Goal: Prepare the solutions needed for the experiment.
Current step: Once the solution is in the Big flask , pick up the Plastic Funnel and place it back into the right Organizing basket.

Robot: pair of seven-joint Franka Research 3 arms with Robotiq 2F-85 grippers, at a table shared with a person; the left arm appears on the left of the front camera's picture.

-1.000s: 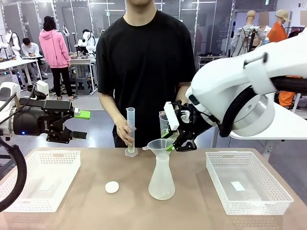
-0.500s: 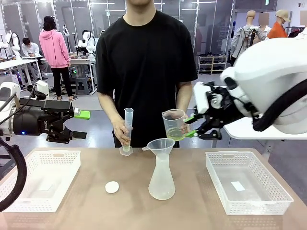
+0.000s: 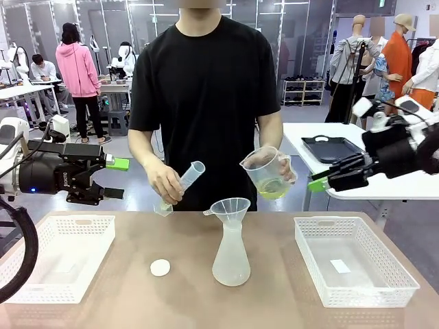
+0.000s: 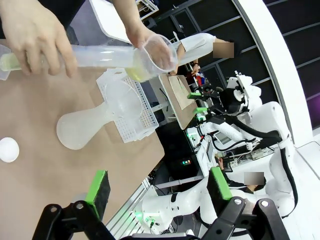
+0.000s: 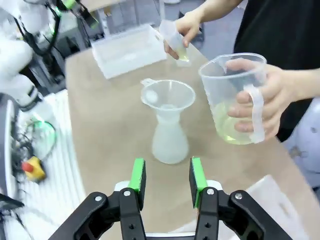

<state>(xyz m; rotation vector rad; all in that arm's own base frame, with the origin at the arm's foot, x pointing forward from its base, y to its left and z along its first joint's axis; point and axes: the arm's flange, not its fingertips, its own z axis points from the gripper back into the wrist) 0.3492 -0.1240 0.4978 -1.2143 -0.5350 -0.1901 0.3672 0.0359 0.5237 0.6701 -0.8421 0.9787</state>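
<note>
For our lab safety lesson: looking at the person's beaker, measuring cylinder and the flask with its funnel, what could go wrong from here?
1. The beaker of yellow-green liquid is held tilted beside the funnel, not over it; pouring now could splash the table.
2. The tilted measuring cylinder might drip short of the funnel.
3. The flask carries a wide funnel on a narrow neck; a bump might tip it.

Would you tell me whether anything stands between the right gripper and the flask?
Nothing visible blocks it: the flask shows clear ahead of the right gripper; the person's beaker hangs off to one side.
</note>
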